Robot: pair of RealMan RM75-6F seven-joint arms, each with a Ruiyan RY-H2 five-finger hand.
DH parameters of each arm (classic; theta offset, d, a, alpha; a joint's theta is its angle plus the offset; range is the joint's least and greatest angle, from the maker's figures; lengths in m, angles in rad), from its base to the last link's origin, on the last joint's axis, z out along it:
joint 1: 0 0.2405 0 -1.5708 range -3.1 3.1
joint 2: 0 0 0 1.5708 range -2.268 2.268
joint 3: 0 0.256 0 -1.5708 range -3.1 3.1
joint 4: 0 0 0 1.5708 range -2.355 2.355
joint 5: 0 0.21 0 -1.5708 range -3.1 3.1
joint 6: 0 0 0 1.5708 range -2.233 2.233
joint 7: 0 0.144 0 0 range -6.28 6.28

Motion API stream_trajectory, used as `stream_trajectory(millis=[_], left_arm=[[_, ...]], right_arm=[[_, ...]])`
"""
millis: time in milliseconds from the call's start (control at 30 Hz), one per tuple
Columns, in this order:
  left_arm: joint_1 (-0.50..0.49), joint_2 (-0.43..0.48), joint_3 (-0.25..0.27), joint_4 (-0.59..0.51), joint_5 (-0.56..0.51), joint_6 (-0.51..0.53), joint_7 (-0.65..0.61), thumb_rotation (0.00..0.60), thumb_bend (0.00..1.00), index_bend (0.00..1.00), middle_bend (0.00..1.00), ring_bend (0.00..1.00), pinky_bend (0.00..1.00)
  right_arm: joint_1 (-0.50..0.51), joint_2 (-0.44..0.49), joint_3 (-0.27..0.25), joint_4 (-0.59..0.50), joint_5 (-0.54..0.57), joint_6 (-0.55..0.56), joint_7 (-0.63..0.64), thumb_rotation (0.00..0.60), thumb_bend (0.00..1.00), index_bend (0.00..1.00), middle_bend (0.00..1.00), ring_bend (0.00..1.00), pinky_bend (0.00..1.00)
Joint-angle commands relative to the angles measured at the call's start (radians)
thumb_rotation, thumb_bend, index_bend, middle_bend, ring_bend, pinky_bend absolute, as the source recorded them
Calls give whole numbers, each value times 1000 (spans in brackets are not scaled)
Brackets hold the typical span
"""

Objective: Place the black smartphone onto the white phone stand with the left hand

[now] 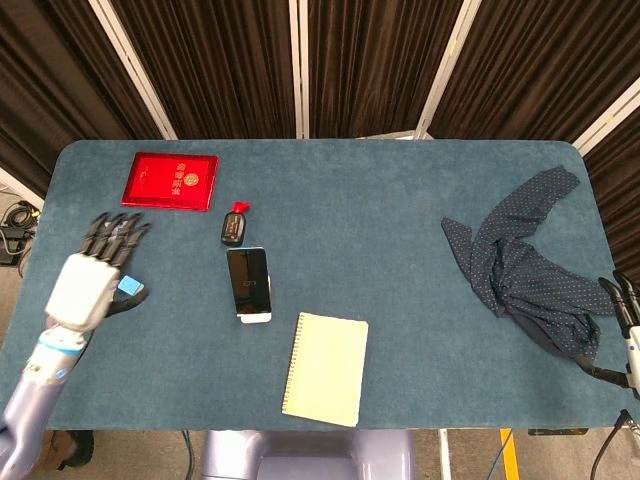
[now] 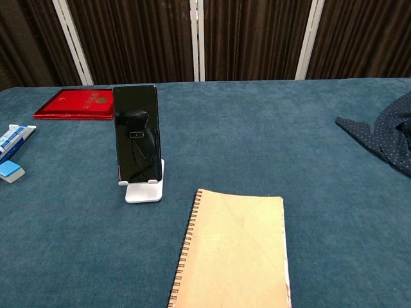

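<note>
The black smartphone [image 1: 248, 280] stands upright on the white phone stand [image 1: 254, 317], left of the table's middle. The chest view shows the smartphone [image 2: 136, 135] leaning back in the stand [image 2: 144, 191] with nothing touching it. My left hand [image 1: 92, 278] hovers near the table's left edge, well left of the phone, with its fingers spread and nothing in it. It does not show in the chest view. Only a sliver of my right hand [image 1: 625, 308] shows at the right edge, its fingers open and empty.
A yellow spiral notebook [image 1: 325, 367] lies right of the stand. A red booklet [image 1: 171, 180], a small black bottle with a red cap, a toothpaste tube [image 1: 113, 258] and a blue eraser [image 1: 130, 286] sit at the left. A dark dotted cloth [image 1: 530, 265] is crumpled at the right.
</note>
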Motion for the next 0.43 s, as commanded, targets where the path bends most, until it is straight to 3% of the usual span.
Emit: stream_trajectory(millis=[33,133,433], left_arm=[[159,68,48,-169,-192,51,113,600,0,0,0,0,0],[203,89,52,-239,-227,75,151,600,0,0,0,0,0],[269,112,80,-247,-165,97,145,600,0,0,0,0,0]], right_arm=[[0,-6,-1,-8,-4,4,-21,600,0,0,0,0,0],[0,-12,-3,-11,-12,10,-38,600,0,0,0,0,0],[2,-28,-6,-15,-22,16,-81,600,0,0,0,0,0]])
